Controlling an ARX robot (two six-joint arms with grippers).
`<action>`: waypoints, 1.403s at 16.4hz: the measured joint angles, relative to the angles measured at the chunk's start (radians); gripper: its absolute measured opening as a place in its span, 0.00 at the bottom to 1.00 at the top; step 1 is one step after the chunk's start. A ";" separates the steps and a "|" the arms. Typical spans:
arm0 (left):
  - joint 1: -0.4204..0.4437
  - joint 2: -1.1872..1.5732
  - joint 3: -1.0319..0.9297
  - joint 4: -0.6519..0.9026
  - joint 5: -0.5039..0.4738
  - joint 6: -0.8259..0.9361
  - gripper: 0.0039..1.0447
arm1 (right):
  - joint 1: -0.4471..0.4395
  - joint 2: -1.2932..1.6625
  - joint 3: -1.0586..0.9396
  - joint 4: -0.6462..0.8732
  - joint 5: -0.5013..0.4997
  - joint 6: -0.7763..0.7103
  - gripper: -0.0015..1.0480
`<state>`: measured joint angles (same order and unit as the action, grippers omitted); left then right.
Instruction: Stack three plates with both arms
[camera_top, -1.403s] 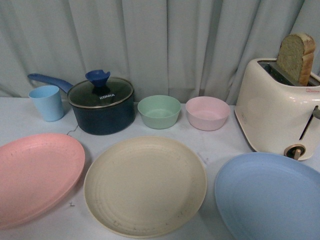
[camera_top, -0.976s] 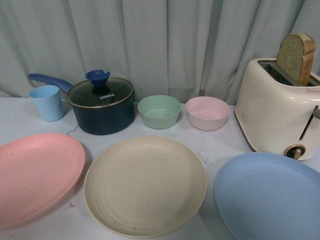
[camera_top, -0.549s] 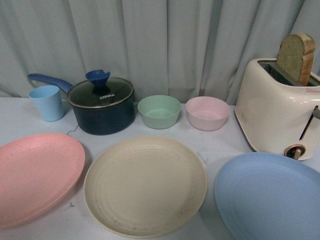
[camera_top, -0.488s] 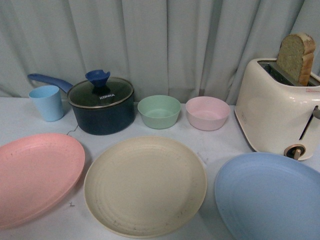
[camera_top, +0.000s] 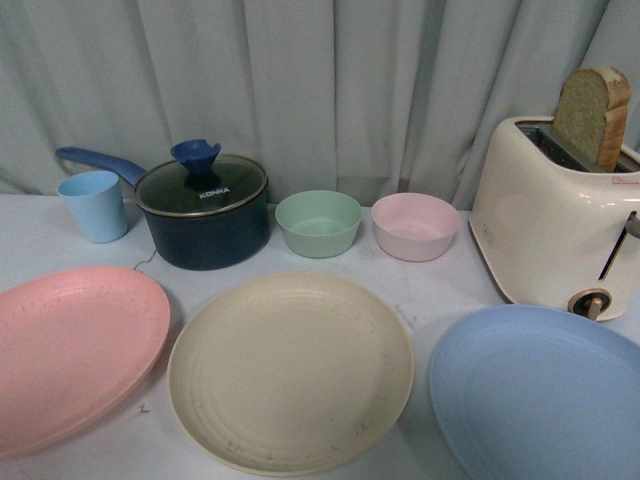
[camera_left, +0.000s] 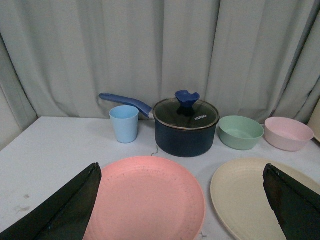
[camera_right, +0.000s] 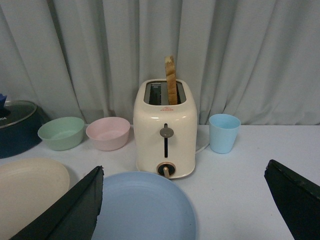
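Three plates lie flat side by side on the white table. The pink plate (camera_top: 70, 350) is at the left, the cream-beige plate (camera_top: 290, 370) in the middle, the light blue plate (camera_top: 545, 395) at the right. No arm shows in the front view. My left gripper (camera_left: 182, 200) is open, hovering near the pink plate (camera_left: 147, 197), its black fingers (camera_left: 65, 210) wide apart, with the cream plate (camera_left: 250, 195) beside it. My right gripper (camera_right: 185, 202) is open over the near side of the blue plate (camera_right: 142, 207), nothing between its fingers (camera_right: 70, 212).
Behind the plates stand a light blue cup (camera_top: 95, 205), a dark saucepan (camera_top: 205, 210) with a glass lid and blue handle, a green bowl (camera_top: 318, 222) and a pink bowl (camera_top: 414, 225). A cream toaster (camera_top: 555, 215) holding a bread slice stands at the right. A second blue cup (camera_right: 224, 132) is beyond it.
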<state>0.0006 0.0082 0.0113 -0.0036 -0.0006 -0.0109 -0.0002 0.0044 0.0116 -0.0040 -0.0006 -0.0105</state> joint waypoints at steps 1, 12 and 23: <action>0.000 0.000 0.000 0.000 0.000 0.000 0.94 | 0.000 0.000 0.000 0.000 0.000 0.000 0.94; 0.000 0.000 0.000 0.000 0.000 0.000 0.94 | 0.000 0.000 0.000 0.000 0.000 0.000 0.94; 0.000 0.000 0.000 0.000 0.000 0.000 0.94 | 0.000 0.000 0.000 0.000 0.000 0.000 0.94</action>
<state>0.0006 0.0082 0.0113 -0.0036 -0.0006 -0.0109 -0.0002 0.0044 0.0116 -0.0040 -0.0006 -0.0105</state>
